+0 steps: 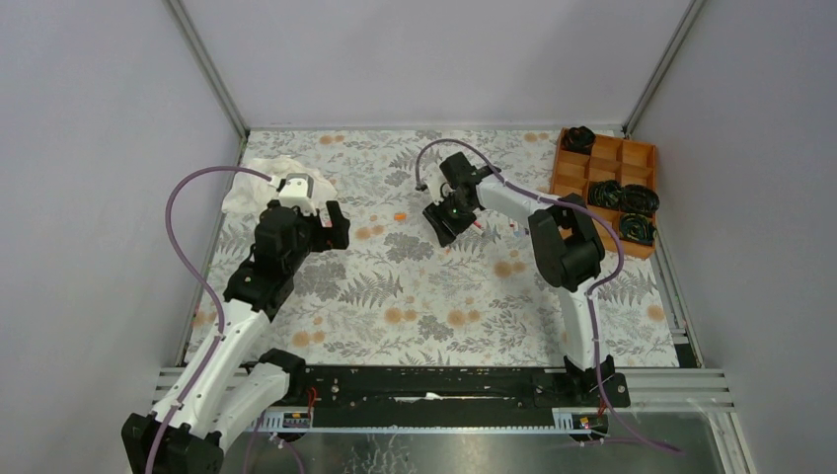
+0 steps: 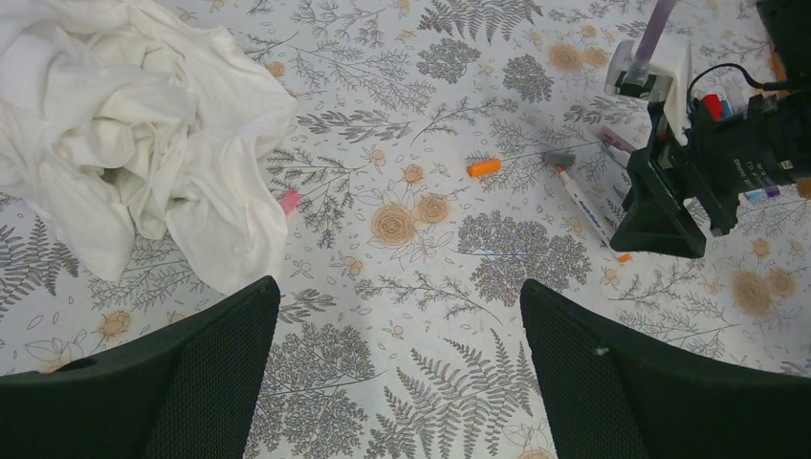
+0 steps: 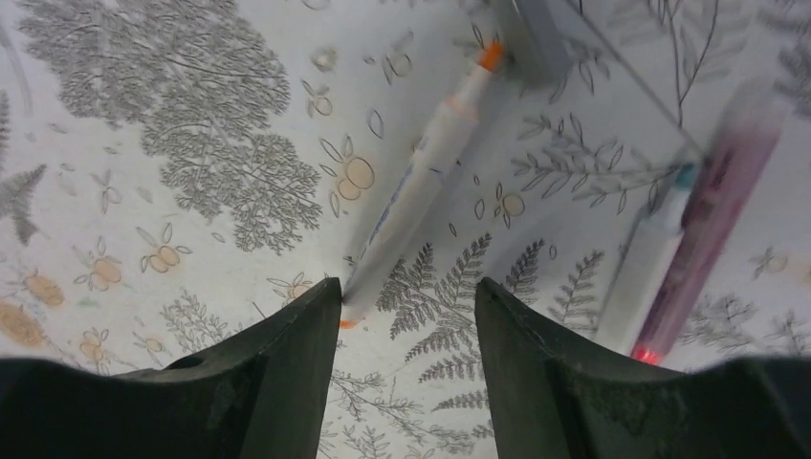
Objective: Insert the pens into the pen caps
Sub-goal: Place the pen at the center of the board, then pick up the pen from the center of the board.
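My right gripper (image 3: 406, 292) hangs low over the cloth-covered table, open, with the near end of a white pen between its fingers. That pen (image 3: 421, 182), with an orange tip, lies slanted ahead of it, its near end touching the left fingertip (image 3: 330, 296). A grey pen cap (image 3: 536, 38) lies at that pen's far tip. To the right lie another white pen (image 3: 646, 258) with a teal tip and a pinkish-purple pen (image 3: 717, 210). An orange pen cap (image 2: 484, 167) lies alone left of the grey pen cap (image 2: 559, 159). My left gripper (image 2: 397, 296) is wide open and holds nothing.
A crumpled white cloth (image 2: 143, 134) lies at the far left, with a small pink piece (image 2: 290, 201) at its edge. An orange compartment tray (image 1: 592, 183) with black coiled items stands at the back right. Grey walls close in the table.
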`<act>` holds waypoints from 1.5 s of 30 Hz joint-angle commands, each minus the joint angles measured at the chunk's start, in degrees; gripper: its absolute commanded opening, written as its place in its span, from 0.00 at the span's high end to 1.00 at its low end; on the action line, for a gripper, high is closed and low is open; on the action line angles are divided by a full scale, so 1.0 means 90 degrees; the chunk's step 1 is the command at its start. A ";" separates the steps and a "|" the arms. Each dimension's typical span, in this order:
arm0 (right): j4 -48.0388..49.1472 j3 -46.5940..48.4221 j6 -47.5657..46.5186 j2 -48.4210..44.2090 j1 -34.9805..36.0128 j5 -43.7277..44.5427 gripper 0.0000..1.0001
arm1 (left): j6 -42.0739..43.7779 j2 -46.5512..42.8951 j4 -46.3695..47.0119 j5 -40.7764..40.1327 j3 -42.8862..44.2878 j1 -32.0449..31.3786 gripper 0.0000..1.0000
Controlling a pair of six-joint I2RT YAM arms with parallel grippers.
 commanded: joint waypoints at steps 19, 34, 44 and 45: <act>0.0689 -0.1692 0.0864 -0.0481 0.0847 0.2526 0.61 | -0.0152 -0.0160 0.0216 0.0500 -0.0050 0.0087 0.01; 0.1531 -0.2412 0.1130 -0.1296 0.0184 0.0384 1.00 | -0.5529 0.0346 0.5826 0.3422 -0.2875 0.0083 0.11; 0.2580 -0.3365 0.2015 -0.2431 -0.0561 -0.2109 1.00 | -0.5895 0.2611 0.8048 0.3094 -0.2883 -0.0736 0.06; 0.2641 -0.3388 0.2125 -0.2467 -0.0647 -0.2347 1.00 | -0.5884 0.2894 0.8350 0.3077 -0.2831 -0.0806 0.07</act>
